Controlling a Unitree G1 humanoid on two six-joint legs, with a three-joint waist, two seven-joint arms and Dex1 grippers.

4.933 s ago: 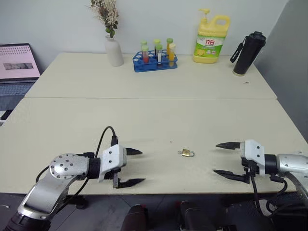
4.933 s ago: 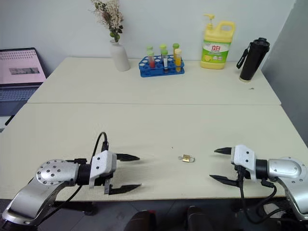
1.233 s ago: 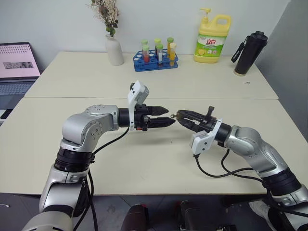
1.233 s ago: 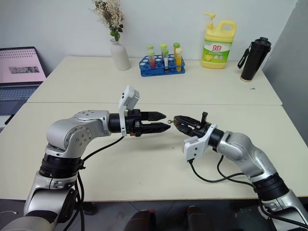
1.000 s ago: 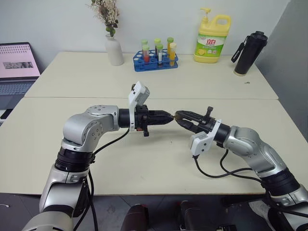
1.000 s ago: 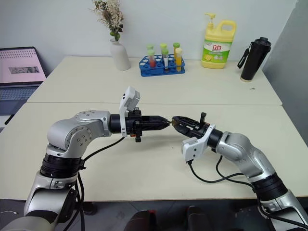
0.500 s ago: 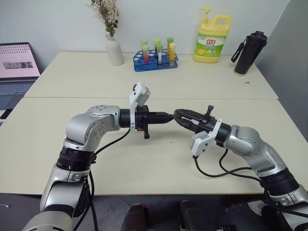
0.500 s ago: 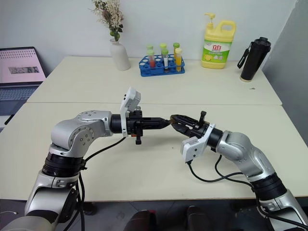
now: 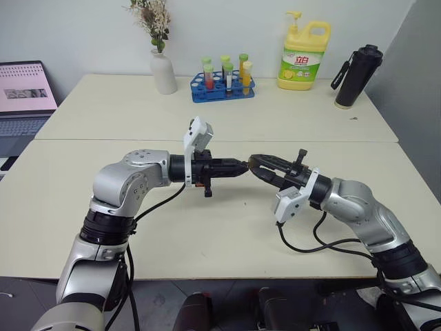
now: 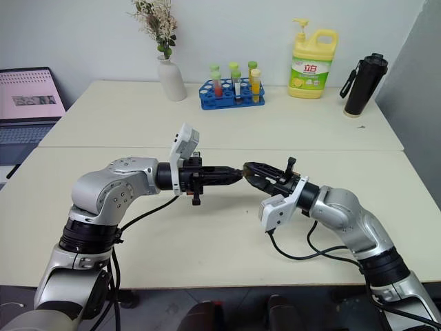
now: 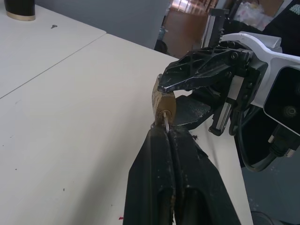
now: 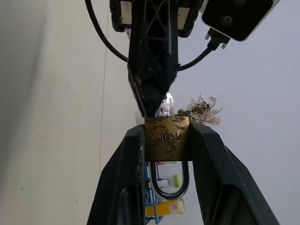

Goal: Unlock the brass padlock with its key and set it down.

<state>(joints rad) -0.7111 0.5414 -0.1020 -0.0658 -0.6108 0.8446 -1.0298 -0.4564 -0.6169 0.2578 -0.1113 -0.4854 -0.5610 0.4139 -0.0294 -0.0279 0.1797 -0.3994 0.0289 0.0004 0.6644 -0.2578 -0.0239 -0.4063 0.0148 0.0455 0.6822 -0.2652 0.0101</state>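
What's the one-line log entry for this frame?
phase: unlocking, midair | right gripper: jaws clamp brass padlock, shackle seated | left gripper: jaws pinch key in padlock | not set down

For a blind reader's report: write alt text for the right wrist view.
The right pincer clamps the brass padlock by its sides, shackle pointing back toward the wrist. The left pincer meets the lock's far end, pinching the key there, above a pale table.
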